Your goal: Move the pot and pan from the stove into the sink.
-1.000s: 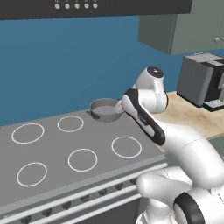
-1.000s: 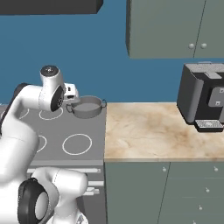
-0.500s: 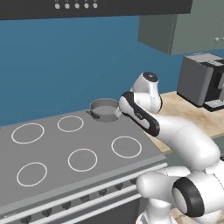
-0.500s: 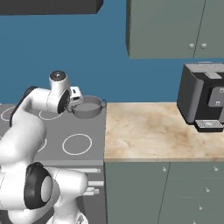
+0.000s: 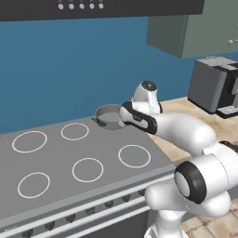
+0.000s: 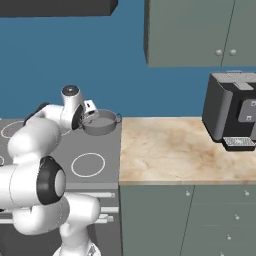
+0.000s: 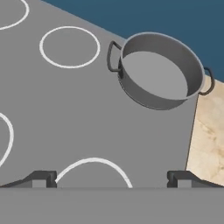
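Pot (image 5: 109, 116) sits at the far right corner of the stove (image 5: 56, 172) in the left base view, partly hidden behind the white arm, whose wrist hangs just beside it above the stove's right edge. From the right base view the same grey pot (image 6: 100, 122) stands upright at the back of the stove (image 6: 95, 150), close to the edge where the beige counter (image 6: 185, 150) begins, with a dark coffee machine (image 6: 232, 112) well apart at the counter's right end. Seen from the hand view, the pot (image 7: 158, 70) is empty, its two loop handles showing, next to a ring burner (image 7: 69, 47), and the gripper (image 7: 111, 178) has its two tips spread wide with nothing between them.
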Motion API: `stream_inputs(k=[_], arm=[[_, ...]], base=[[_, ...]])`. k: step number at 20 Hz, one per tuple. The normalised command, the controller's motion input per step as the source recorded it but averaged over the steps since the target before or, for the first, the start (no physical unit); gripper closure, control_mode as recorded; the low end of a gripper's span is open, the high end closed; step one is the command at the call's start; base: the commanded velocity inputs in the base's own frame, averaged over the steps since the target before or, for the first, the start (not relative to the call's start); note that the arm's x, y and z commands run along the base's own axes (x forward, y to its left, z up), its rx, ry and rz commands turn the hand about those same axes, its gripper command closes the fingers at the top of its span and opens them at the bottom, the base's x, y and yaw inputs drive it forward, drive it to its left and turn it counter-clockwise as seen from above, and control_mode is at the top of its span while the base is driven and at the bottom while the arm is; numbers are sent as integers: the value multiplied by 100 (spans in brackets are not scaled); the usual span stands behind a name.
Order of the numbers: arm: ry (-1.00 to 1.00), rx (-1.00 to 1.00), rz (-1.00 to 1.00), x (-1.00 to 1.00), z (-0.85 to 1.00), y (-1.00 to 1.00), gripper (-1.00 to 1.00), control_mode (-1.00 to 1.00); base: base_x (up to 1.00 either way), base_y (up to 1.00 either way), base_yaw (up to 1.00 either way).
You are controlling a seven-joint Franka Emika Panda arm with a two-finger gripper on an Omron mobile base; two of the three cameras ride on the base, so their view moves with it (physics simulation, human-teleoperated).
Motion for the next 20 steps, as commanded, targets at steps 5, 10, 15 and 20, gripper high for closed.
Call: stream_inputs(k=[5, 10, 15, 20], arm=[[0, -6, 0, 67, -25, 13, -100, -100], [0, -6, 0, 59, -23, 11, -100, -100], [0, -2, 0, 61, -23, 4, -100, -100], [-3, -1, 3, 21, -14, 0, -100, -100]], base=[[0, 0, 0], [0, 0, 0], [0, 0, 0], [0, 0, 0]])
